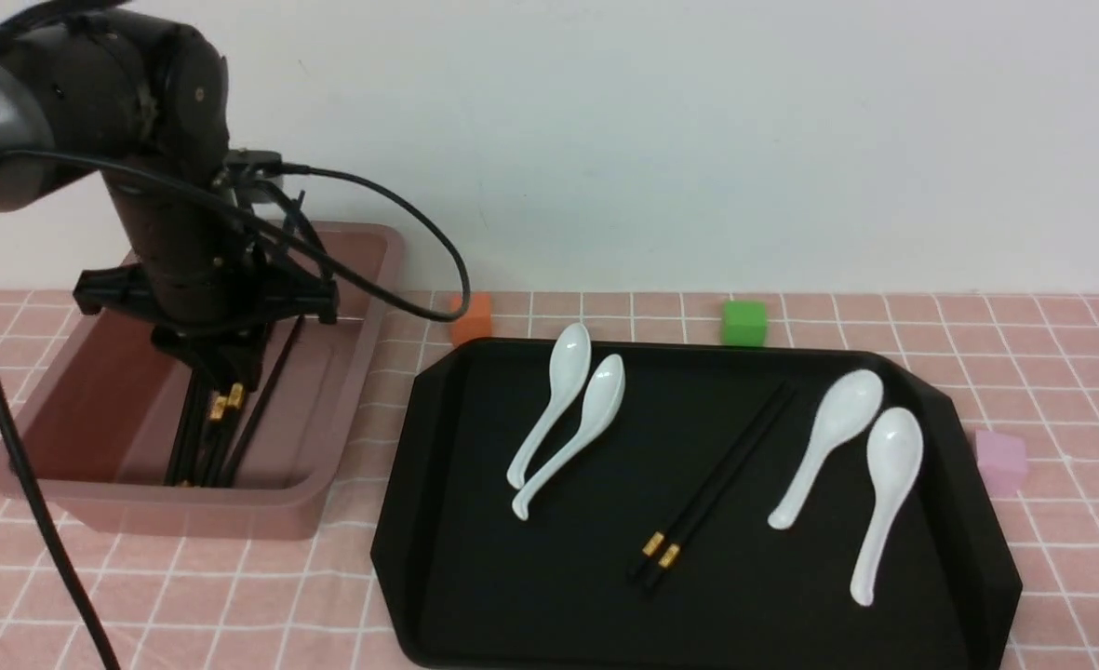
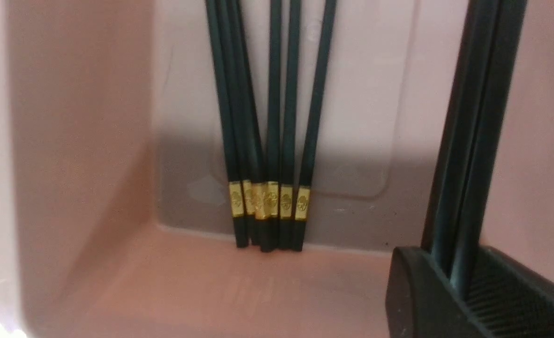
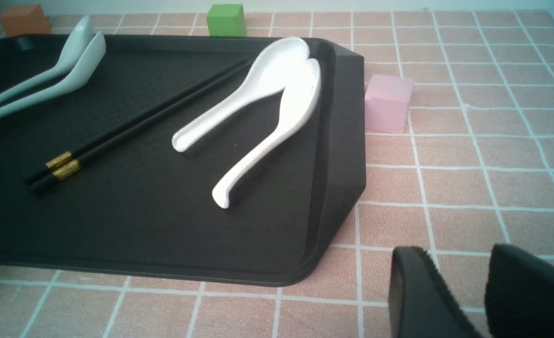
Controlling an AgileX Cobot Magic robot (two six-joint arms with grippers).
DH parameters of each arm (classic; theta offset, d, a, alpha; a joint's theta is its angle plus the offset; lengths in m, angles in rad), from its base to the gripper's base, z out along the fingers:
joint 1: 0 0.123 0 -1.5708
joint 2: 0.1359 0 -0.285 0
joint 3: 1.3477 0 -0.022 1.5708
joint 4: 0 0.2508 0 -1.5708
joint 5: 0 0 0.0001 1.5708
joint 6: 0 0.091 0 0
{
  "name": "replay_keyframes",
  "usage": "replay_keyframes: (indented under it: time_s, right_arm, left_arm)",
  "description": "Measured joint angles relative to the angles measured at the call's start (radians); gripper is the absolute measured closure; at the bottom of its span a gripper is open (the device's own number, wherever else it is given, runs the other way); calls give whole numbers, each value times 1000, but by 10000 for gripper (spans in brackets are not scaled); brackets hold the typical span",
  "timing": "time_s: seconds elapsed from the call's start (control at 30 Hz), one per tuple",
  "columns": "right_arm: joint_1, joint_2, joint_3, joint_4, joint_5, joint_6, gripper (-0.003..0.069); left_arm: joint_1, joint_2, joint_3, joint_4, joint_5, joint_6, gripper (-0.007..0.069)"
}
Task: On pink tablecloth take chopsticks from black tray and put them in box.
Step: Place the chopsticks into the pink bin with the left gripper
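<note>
My left gripper (image 1: pixel 233 365) hangs inside the dusty-pink box (image 1: pixel 233 516) at the left, shut on a pair of black chopsticks (image 2: pixel 469 141) that slant down toward the box floor. In the left wrist view this gripper (image 2: pixel 459 277) grips them between its pads. Several more chopsticks (image 2: pixel 267 141) with gold bands lie together on the box floor, ends against a wall (image 2: pixel 79 141). One pair of chopsticks (image 1: pixel 712 484) lies slantwise on the black tray (image 1: pixel 475 558). My right gripper (image 3: pixel 459 272) is open and empty over the pink tablecloth (image 3: pixel 469 155), beside the tray's corner (image 3: pixel 333 225); the front view does not show it.
Several white spoons lie on the tray, two left (image 1: pixel 572 437) and two right (image 1: pixel 837 419) of the chopsticks. An orange cube (image 1: pixel 471 318) and a green cube (image 1: pixel 743 322) stand behind the tray. A pink cube (image 1: pixel 1000 461) sits at its right edge.
</note>
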Motion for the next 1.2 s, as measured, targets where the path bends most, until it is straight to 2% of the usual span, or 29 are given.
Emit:
replay_keyframes:
  time_s: [0.33, 0.8, 1.07, 1.2]
  right_arm:
    - [0, 0, 0, 0, 0, 0, 419]
    - [0, 0, 0, 0, 0, 0, 419]
    - [0, 0, 0, 0, 0, 0, 419]
    - [0, 0, 0, 0, 0, 0, 419]
  left_arm:
    - [0, 46, 0, 17, -17, 0, 501]
    - [0, 47, 0, 27, -33, 0, 460]
    - [0, 47, 0, 5, -33, 0, 223]
    - [0, 33, 0, -30, -3, 0, 172]
